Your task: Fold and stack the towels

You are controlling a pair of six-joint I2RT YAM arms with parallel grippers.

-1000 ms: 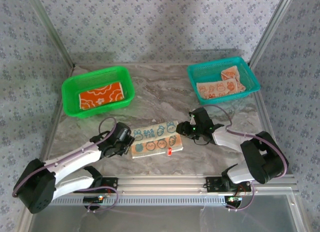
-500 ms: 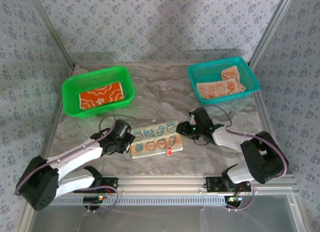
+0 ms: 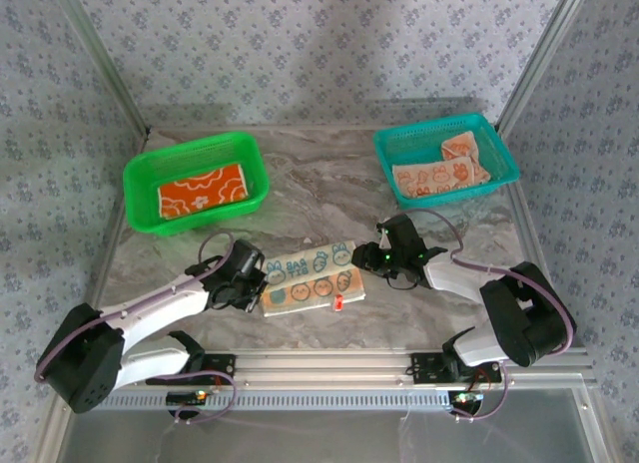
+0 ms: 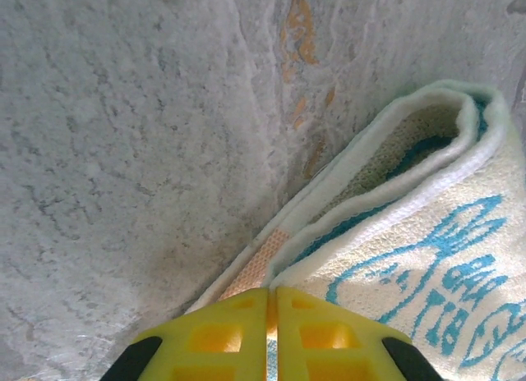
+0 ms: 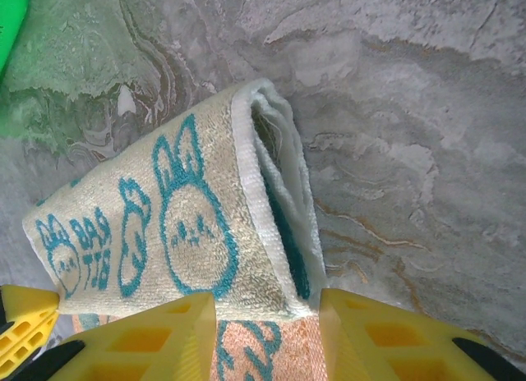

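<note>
Found the towel (image 3: pixel 310 280) folded thick: cream terry, teal bunny faces, peach layer beneath. Saw left claw (image 4: pixel 271 303) pinched shut on its corner, right claw (image 5: pixel 267 307) half open astride the far end.

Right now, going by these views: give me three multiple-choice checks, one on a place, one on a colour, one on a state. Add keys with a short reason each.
1. The orange flower towel lies:
A) in the green basket
B) in the teal basket
C) on the table

2. The print on the bunny towel between the arms is:
A) red
B) teal-blue
C) black

3. The left jaws are:
A) wide open
B) shut on the bunny towel's edge
C) shut on a basket rim

Key:
1 A, the top view shows it inside the green mesh walls.
2 B, both wrist views show teal-blue bunny outlines on pale cloth.
3 B, the yellow fingers meet at the towel's edge, with a sliver of peach cloth between them.
</note>
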